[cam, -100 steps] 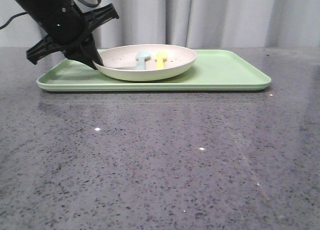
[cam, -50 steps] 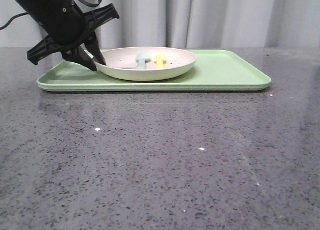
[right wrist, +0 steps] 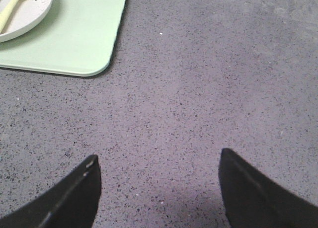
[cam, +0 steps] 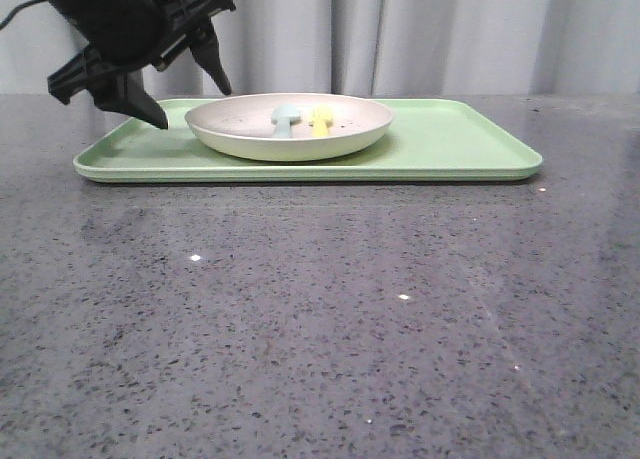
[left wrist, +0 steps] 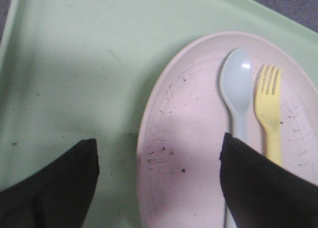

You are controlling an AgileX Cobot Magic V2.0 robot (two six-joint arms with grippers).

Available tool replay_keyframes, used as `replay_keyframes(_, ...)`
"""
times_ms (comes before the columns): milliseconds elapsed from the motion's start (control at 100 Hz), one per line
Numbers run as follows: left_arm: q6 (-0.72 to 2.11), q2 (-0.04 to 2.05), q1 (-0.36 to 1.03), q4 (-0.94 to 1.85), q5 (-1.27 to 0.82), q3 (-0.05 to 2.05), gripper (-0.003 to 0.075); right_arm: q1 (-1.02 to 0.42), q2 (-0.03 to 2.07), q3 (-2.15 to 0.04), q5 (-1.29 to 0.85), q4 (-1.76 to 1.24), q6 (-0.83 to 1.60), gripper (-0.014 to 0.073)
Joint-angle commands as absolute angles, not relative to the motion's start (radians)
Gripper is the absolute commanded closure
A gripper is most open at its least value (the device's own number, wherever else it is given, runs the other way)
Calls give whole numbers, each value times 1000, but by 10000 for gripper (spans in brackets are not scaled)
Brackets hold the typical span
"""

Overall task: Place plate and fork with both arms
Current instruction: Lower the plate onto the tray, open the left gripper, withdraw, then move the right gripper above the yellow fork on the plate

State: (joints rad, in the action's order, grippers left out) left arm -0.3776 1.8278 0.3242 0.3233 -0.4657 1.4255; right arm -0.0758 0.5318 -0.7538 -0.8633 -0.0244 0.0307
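The pale pink speckled plate point(cam: 290, 127) rests on the light-green tray point(cam: 460, 144) at the back of the table. The yellow fork point(cam: 321, 120) lies in it beside a pale blue spoon point(cam: 285, 119). In the left wrist view the plate point(left wrist: 194, 138), the fork point(left wrist: 268, 109) and the spoon point(left wrist: 237, 89) show close below. My left gripper point(cam: 190, 101) is open and empty, raised just above the plate's left rim; its jaws straddle the rim point(left wrist: 159, 143). My right gripper point(right wrist: 159, 161) is open and empty over bare table; it is out of the front view.
The tray's near right corner point(right wrist: 94, 64) and the plate's edge point(right wrist: 30, 14) show in the right wrist view. Grey speckled tabletop point(cam: 320, 319) stretches in front of the tray. A grey curtain point(cam: 450, 34) hangs behind.
My left gripper let go of the plate's left rim, opened and rose. The plate settled flat on the tray.
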Motion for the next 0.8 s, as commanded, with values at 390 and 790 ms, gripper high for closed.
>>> replay_keyframes(390, -388, 1509, 321, 26, -490, 1451, 219, -72, 542, -787, -793, -16, 35, 86)
replay_keyframes(790, -388, 1189, 161, -122, -492, 1144, 220, -72, 542, -787, -792, -16, 35, 86)
